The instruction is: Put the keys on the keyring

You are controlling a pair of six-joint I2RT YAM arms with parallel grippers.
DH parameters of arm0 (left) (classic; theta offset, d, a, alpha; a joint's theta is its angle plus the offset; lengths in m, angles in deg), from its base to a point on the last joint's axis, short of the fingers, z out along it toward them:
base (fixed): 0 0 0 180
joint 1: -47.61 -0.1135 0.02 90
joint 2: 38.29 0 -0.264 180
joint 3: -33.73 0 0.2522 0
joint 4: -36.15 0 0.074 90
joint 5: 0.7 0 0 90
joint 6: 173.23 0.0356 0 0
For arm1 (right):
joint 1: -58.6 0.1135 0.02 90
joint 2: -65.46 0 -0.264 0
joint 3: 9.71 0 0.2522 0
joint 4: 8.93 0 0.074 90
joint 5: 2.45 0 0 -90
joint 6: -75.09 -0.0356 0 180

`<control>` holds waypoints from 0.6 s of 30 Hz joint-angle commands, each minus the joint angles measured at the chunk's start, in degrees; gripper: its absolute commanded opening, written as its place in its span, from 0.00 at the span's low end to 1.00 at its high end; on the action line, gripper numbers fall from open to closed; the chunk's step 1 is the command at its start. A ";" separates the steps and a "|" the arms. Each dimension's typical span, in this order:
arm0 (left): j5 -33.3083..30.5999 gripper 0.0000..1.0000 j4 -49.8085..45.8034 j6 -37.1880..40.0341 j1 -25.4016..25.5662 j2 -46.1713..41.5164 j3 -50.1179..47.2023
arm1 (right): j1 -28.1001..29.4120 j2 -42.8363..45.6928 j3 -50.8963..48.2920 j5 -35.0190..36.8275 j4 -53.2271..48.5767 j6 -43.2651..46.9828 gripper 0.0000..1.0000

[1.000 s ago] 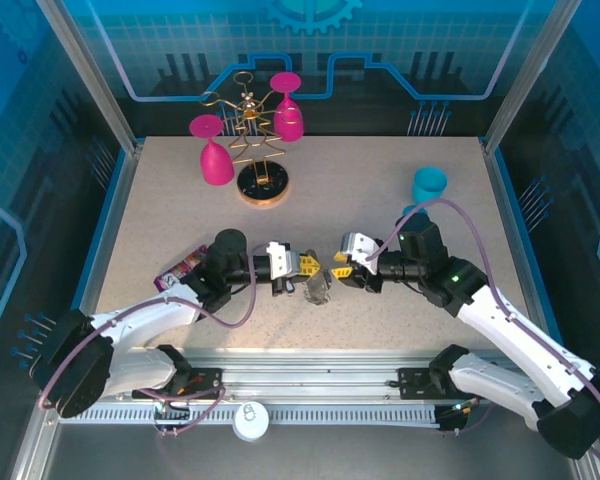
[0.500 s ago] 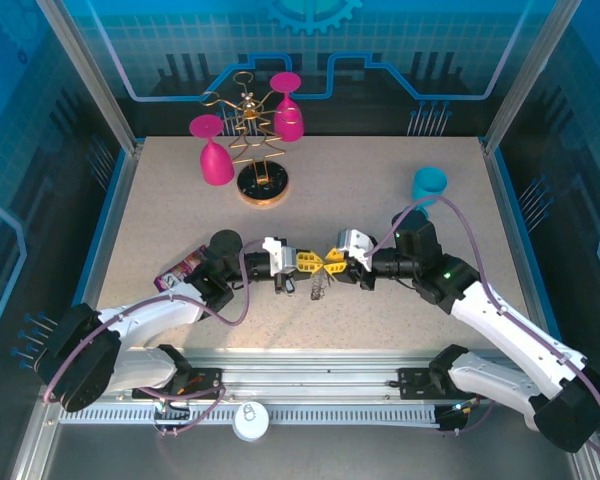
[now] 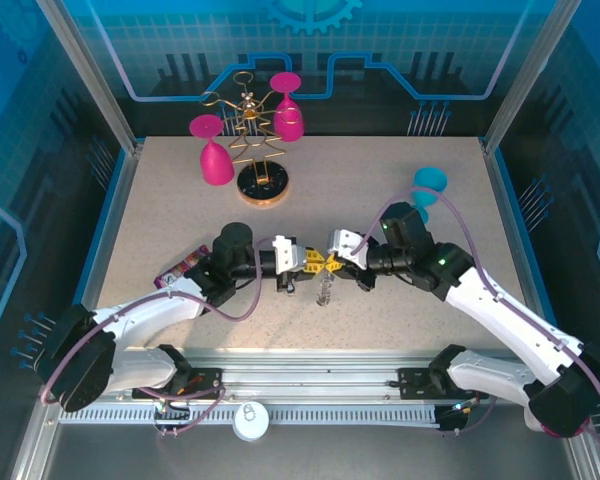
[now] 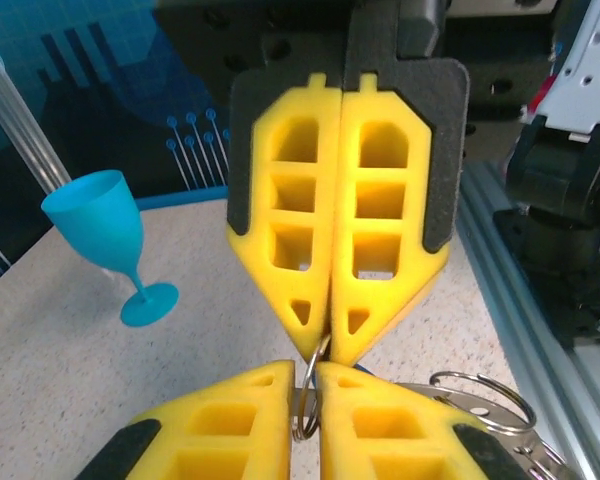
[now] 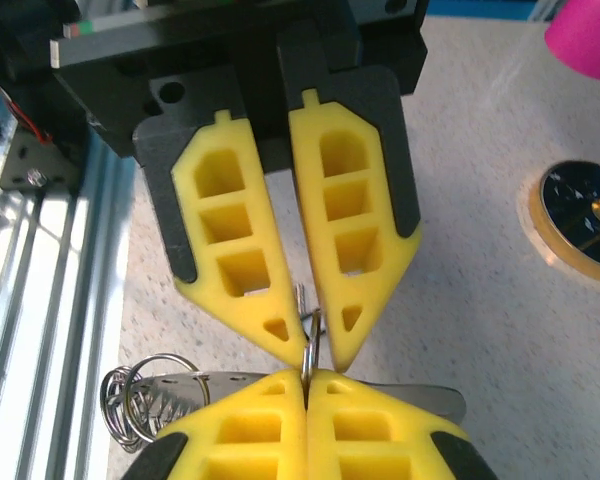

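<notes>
Above the bench (image 3: 400,190) centre, the right jaws clamp the keyring (image 5: 307,350) from 3 o'clock, the left jaws stand barely parted around it at 9 o'clock, hold unclear, so any tug could drop the dangling keys (image 3: 323,290).

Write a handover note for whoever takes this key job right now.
Right gripper: jaws shut on the ring.
Left gripper: tip to tip with it, jaws a sliver apart around the same ring; grip unclear.
A metal bunch hangs below the tips; keys too small to make out.
Done: ring held between both arms. Left: check each key is threaded, else thread it.
</notes>
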 commanded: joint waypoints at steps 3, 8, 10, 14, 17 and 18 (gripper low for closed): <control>-6.66 0.08 -12.09 8.15 1.20 -0.94 3.70 | 5.30 -4.88 9.28 3.30 -12.94 5.31 0.00; -4.82 0.00 -10.47 8.26 1.26 -2.09 2.72 | 5.45 -4.52 9.52 3.04 -9.51 2.54 0.01; -3.19 0.00 -6.58 7.87 1.28 -3.09 0.64 | 3.86 -1.67 6.60 2.82 -4.77 -0.43 0.26; -0.45 0.00 3.91 5.33 1.19 -4.21 -4.15 | -2.55 2.84 0.57 -1.71 3.08 -8.30 0.39; 1.44 0.00 8.34 3.39 1.17 -3.96 -5.54 | -4.27 4.89 -4.24 -5.30 7.57 -11.02 0.39; 2.10 0.00 9.51 3.11 1.14 -3.95 -5.89 | -4.27 5.21 -5.39 -6.31 8.37 -11.02 0.40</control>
